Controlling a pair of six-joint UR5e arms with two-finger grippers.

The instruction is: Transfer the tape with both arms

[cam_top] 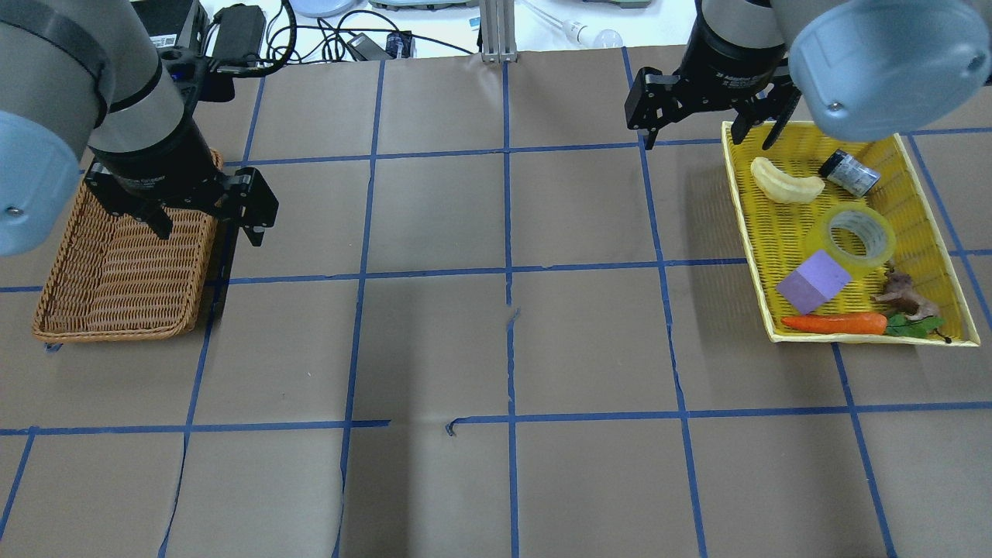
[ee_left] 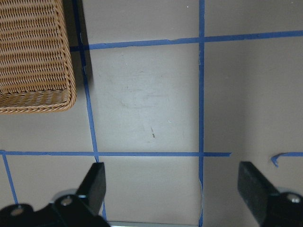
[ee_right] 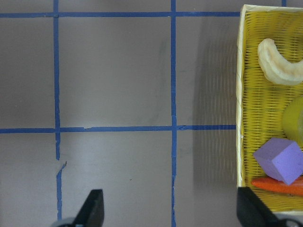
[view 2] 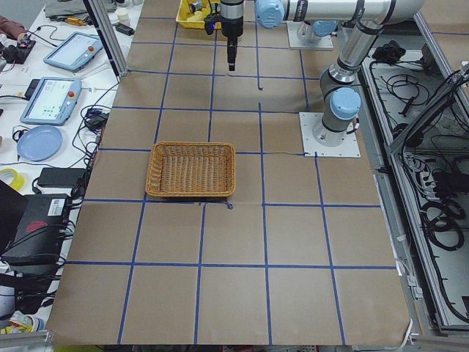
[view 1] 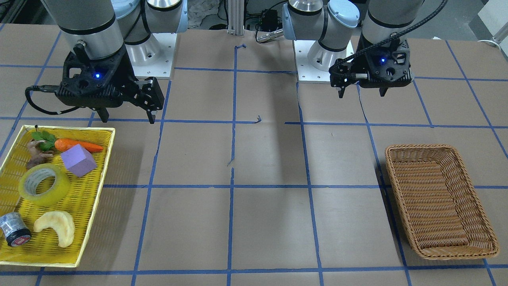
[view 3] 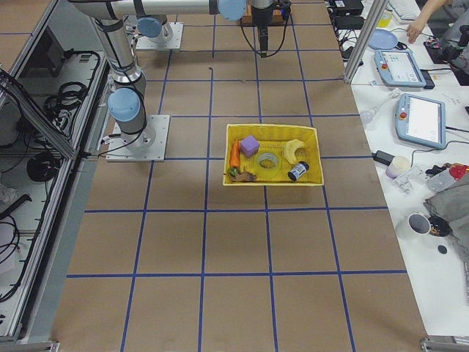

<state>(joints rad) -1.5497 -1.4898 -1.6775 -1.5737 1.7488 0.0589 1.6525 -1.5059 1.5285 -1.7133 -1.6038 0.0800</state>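
Sitting flat in the yellow tray (view 1: 96, 194), the tape (view 1: 44, 184) (right beside the purple block (view 1: 78, 159)); left end effector (view 1: 362, 93) and right end effector (view 1: 128, 118) both hang spread, empty, above the desk (view 1: 270, 222).

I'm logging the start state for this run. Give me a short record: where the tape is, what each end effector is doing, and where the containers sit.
tape: lying flat, hole up, in the yellow tray, beside the purple block
right end effector: open, empty, above the table next to the tray
left end effector: open, empty, above the table near the wicker basket
wicker basket: on the robot's left side, nothing inside
tape gripped: no
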